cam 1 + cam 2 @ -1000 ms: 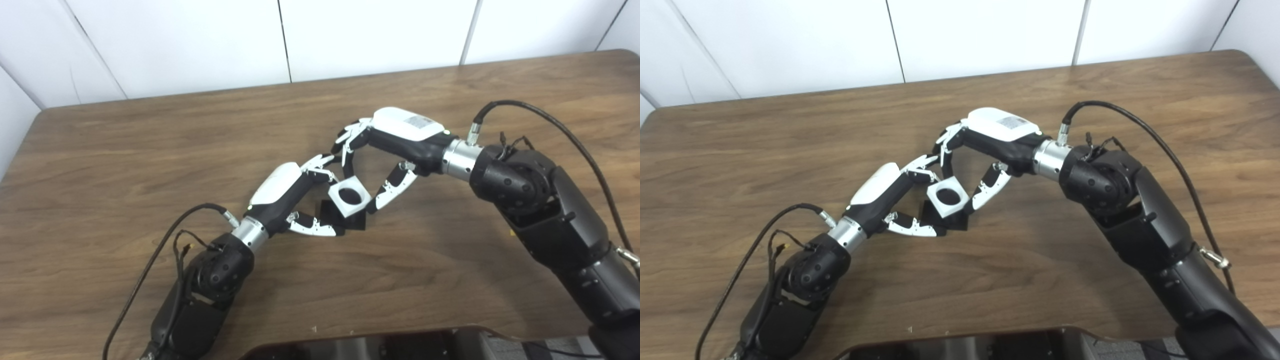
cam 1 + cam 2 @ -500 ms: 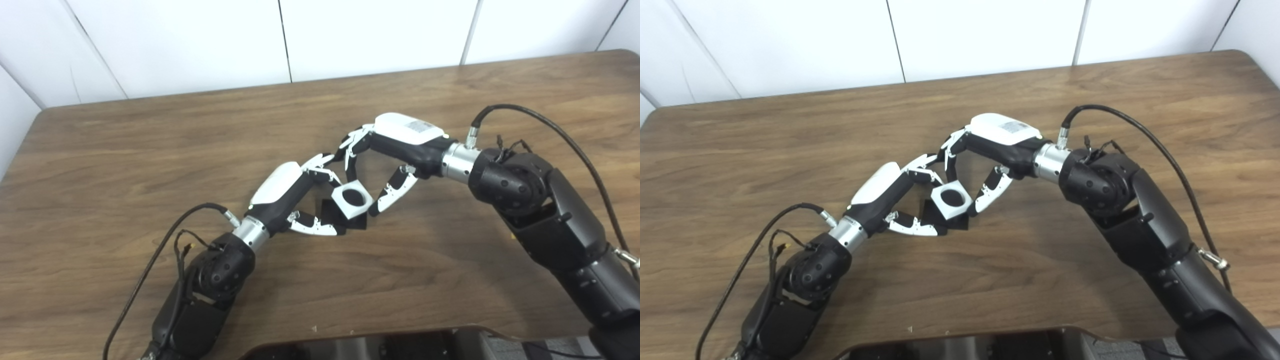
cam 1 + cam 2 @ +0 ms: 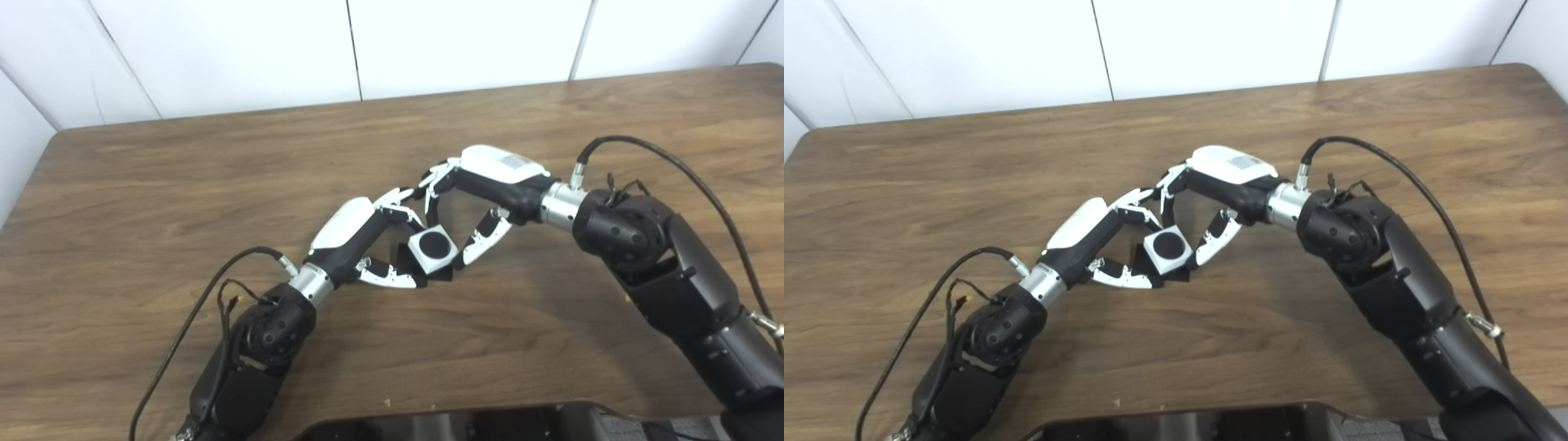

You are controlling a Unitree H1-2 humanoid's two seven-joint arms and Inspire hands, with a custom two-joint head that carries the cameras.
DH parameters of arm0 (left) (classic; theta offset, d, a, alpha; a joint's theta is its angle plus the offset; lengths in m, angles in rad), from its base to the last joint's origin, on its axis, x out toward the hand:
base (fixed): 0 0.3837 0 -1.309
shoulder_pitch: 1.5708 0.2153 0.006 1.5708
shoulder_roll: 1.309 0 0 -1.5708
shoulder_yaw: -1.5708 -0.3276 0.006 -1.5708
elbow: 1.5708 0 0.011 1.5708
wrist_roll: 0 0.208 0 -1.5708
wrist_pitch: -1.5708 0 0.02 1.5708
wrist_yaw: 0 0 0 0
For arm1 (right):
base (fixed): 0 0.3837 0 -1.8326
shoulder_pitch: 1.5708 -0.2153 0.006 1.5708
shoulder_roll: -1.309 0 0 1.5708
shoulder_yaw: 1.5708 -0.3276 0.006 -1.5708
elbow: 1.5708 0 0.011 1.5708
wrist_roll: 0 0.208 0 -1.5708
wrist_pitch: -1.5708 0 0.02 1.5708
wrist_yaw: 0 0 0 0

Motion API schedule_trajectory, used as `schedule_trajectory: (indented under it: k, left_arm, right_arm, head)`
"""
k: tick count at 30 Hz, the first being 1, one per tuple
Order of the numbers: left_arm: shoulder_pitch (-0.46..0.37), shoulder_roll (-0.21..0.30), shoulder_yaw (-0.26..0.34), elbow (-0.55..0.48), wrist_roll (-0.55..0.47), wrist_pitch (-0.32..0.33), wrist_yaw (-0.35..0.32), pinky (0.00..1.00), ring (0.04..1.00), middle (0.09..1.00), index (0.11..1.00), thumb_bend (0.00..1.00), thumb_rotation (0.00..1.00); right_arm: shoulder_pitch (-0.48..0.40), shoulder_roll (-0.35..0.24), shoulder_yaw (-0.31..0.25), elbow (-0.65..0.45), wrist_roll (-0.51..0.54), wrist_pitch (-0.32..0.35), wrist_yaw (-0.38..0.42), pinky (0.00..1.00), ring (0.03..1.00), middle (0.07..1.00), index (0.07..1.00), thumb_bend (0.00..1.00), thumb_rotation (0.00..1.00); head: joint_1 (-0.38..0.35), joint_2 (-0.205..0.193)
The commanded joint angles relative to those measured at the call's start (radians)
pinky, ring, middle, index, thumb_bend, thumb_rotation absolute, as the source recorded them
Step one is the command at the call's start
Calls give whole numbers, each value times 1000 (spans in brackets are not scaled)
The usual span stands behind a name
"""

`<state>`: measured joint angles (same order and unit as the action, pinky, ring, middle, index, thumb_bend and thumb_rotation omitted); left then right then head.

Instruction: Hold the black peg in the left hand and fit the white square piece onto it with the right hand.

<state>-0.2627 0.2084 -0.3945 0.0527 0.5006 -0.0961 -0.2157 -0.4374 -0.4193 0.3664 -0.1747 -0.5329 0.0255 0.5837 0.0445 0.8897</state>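
Mid-desk, the left hand [image 3: 361, 236] grips the black peg [image 3: 405, 262] while the right hand [image 3: 484, 184] pinches the white square piece [image 3: 432, 248] onto it; letting go of the piece comes next.

Bare table [image 3: 184, 184] all around; both hands' fingers [image 3: 392, 280] seemingly crowding the white square piece [image 3: 432, 248].

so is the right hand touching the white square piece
Touching: the left eye view shows the right hand pinching the white square piece between thumb and fingers.
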Motion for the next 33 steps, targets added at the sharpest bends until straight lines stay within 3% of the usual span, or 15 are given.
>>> schedule_trajectory:
  k: [1, 6, 9, 10, 11, 12, 14, 15, 26, 33]
  left_arm:
    - [-5, 2, -9, 0, 1, 26, -35, 830, 975, 938, 495, 519, 81]
    - [-5, 2, -10, -5, 3, 30, -38, 827, 975, 937, 495, 519, 81]
    - [-2, 2, -11, -10, 3, 39, -43, 828, 977, 939, 495, 519, 80]
    - [-2, 2, -11, -11, 3, 40, -43, 829, 978, 939, 495, 519, 80]
    - [-1, 2, -11, -12, 2, 42, -44, 831, 978, 939, 495, 519, 79]
    - [0, 3, -11, -13, 1, 43, -44, 836, 979, 938, 495, 519, 80]
    - [0, 4, -11, -14, 1, 42, -44, 838, 979, 938, 495, 519, 80]
    - [1, 5, -11, -13, 2, 41, -44, 837, 979, 938, 495, 519, 80]
    - [0, 12, -9, -1, 1, 26, -37, 839, 973, 938, 495, 519, 80]
    - [1, 18, -7, 0, -2, 24, -41, 841, 975, 937, 495, 519, 80]
  right_arm:
    - [-25, 9, -7, -11, 4, -15, -23, 936, 885, 788, 480, 521, 137]
    - [-22, 9, -7, -6, 0, -21, -23, 930, 882, 783, 480, 521, 137]
    - [-29, -5, 9, -26, -30, 16, 19, 947, 905, 816, 491, 521, 147]
    - [-32, -8, 13, -32, -35, 28, 32, 941, 915, 846, 626, 685, 197]
    - [-36, -14, 17, -38, -45, 42, 47, 938, 920, 862, 695, 769, 223]
    - [-38, -18, 19, -41, -52, 51, 57, 913, 932, 919, 842, 883, 263]
    - [-42, -25, 20, -44, -65, 61, 69, 888, 946, 976, 969, 979, 284]
    - [-44, -29, 20, -44, -70, 65, 75, 887, 952, 987, 985, 989, 285]
    - [-53, -68, -19, -43, -79, 82, 89, 898, 958, 981, 1000, 982, 314]
    - [-30, -83, -100, -32, -54, 78, 38, 866, 935, 946, 939, 944, 235]
  head:
    - [1, 1]
    - [0, 3]
    - [1, 4]
    - [1, 4]
    - [0, 5]
    - [0, 5]
    - [-1, 5]
    - [-1, 5]
    - [-16, 1]
    - [-33, -4]
